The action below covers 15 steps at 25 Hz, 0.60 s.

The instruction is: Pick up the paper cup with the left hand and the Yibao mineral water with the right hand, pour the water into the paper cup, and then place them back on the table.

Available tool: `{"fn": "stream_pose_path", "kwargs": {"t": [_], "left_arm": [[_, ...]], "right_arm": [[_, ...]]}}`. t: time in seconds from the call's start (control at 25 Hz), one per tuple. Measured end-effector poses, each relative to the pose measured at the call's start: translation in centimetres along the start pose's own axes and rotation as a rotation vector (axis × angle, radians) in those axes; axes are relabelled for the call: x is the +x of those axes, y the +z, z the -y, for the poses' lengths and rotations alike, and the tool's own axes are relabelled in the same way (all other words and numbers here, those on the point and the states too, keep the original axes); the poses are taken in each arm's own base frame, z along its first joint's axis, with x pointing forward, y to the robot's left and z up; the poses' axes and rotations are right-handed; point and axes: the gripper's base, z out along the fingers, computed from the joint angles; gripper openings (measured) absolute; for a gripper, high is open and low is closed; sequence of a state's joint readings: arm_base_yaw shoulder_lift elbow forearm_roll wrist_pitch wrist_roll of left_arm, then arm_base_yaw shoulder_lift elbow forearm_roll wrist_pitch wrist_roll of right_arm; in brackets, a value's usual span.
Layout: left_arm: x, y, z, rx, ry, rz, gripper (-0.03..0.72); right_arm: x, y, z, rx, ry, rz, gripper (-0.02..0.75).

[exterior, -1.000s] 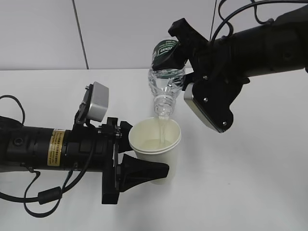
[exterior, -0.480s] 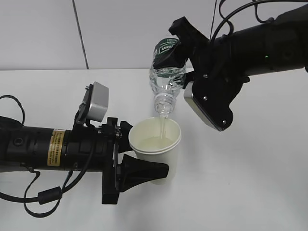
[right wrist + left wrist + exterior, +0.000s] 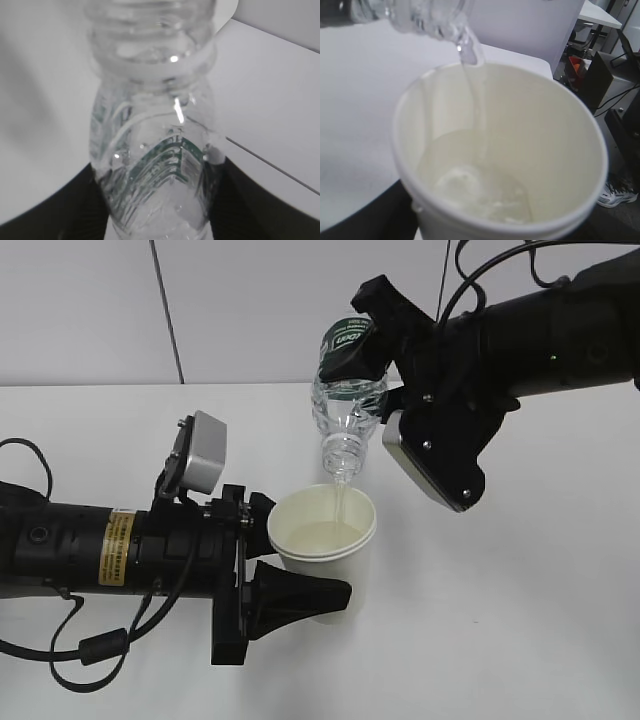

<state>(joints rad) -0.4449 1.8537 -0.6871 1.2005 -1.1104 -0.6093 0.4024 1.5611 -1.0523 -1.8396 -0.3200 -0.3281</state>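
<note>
Clear Yibao mineral water (image 3: pixel 349 405) tipped | paper cup (image 3: pixel 500 165) roughly third-full

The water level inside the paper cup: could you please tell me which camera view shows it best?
The left wrist view: it looks straight down into the paper cup, showing pooled water and the stream entering. The exterior view shows the cup at a slant, with only part of the liquid surface. The right wrist view shows only the bottle, no cup.
</note>
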Motion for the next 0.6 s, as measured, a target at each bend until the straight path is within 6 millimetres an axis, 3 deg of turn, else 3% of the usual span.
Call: {"fn": "stream_pose_path", "kwargs": {"t": [0.6], "left_arm": [[0.03, 0.01, -0.01, 0.000, -0.002, -0.001, 0.435]], "right_arm": [[0.03, -0.01, 0.04, 0.001, -0.008, -0.001, 0.426]]}}
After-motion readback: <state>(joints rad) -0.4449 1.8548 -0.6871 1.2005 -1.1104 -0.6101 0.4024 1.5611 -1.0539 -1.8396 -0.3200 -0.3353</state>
